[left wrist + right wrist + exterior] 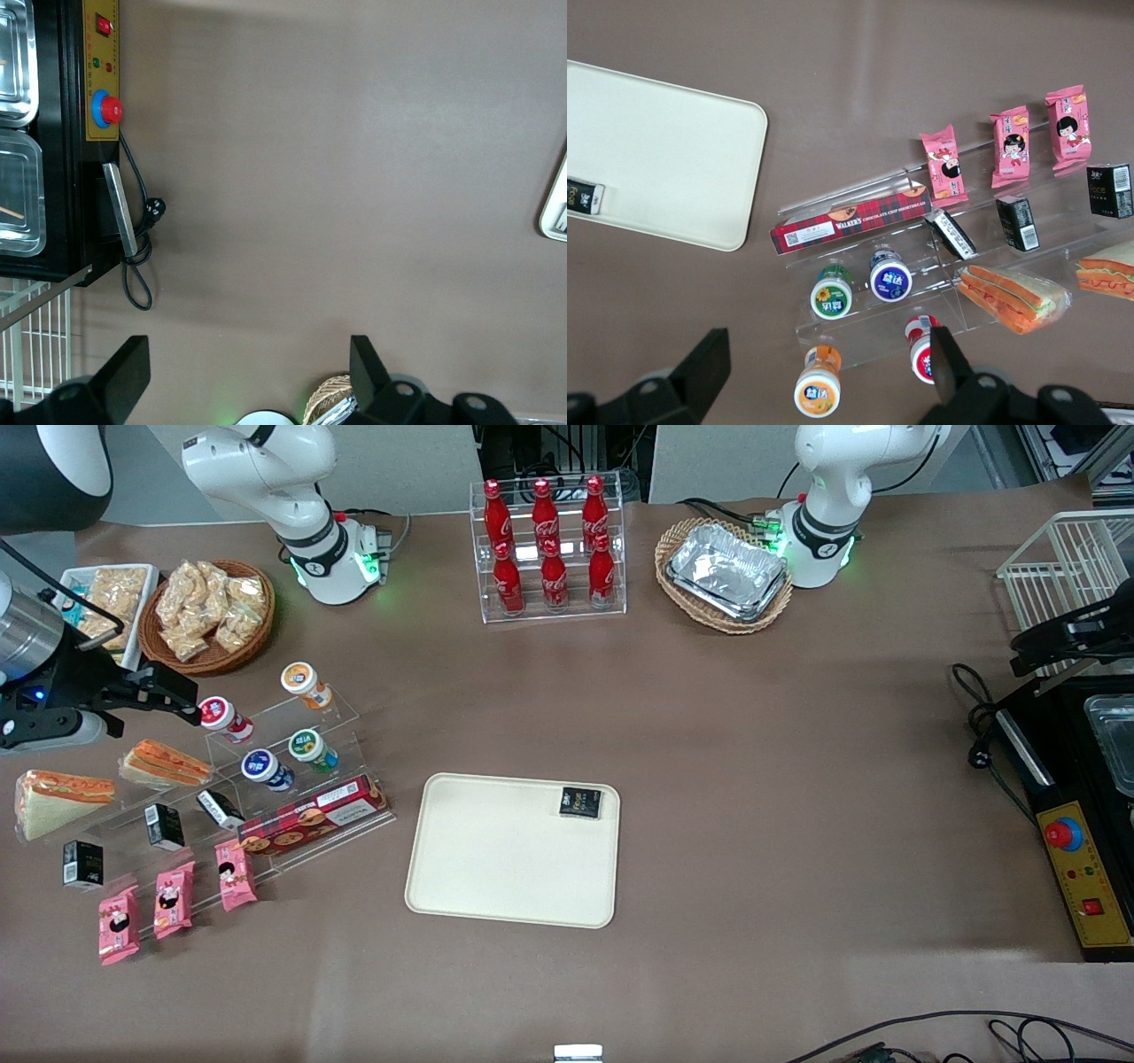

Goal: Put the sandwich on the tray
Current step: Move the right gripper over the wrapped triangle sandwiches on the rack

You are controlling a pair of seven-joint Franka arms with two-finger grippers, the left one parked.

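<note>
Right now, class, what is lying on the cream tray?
On the tray lies only one small black packet, in a corner. What it covers cannot be seen. The sandwich sits on the clear rack; the open pincer hovers near it.

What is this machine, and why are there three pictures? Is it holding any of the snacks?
It is a robot arm with a two-finger gripper for picking things up. One picture looks down at the whole table from the front. The other two come from small cameras on the arms' wrists, so they look straight down at the table. The gripper hovers open over the clear snack rack, above a small pot, and holds nothing. On the rack lie the sandwich in clear wrap, another sandwich wedge, little pots, pink snack packs and a red biscuit box. The sandwich should go on the cream tray, nearer the middle of the table. A small black packet already lies in one corner of it.
</note>
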